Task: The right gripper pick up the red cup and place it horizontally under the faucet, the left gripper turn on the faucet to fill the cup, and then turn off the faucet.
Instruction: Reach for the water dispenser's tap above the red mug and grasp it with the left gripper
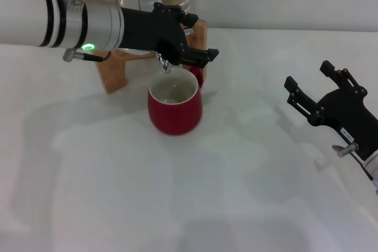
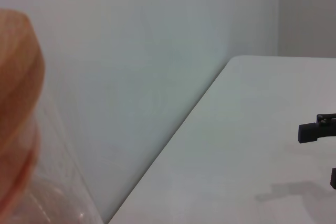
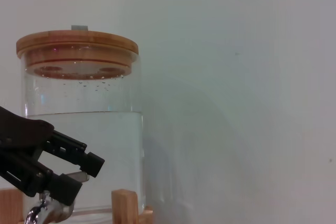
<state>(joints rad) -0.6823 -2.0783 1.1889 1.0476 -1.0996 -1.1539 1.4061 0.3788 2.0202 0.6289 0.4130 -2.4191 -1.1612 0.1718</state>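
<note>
Right gripper [image 1: 316,90] nearest, low at the right side of the white table [image 1: 236,193], fingers spread wide, holding nothing, well apart from the cup.

Red cup [image 1: 175,105] stands upright on the table, mid-left, just in front of the wooden stand [image 1: 116,69]. Cream inside is visible; a little liquid may sit at the bottom, but how full it is cannot be told. Red handle points back-right toward the stand. Cup mouth sits directly below the faucet [image 1: 165,63] spout, a small gap between them.

Left gripper [image 1: 188,42] reaches in from the left across the stand, black claw around the faucet at the handle, prongs on both sides of it. Fingers are wide open about the lever, but any contact is hidden by the claw body: cannot tell. Green light on the arm's wrist is lit. The claw blocks most of the faucet; only the chrome spout tip shows under it.

Behind, the glass jar [image 3: 84,129] sits on the stand, wooden lid [image 3: 77,45] on top with a small grey knob. Right wrist view shows water filling the jar to a bit over half, bubbles clinging under the lid. Left gripper prongs cross in front of the jar's lower part there, chrome faucet bit beneath them.

Left wrist view: blurred orange-brown lid edge and glass wall close up, table edge and plain wall [image 2: 147,51] beyond, right gripper finger tip far off.
</note>
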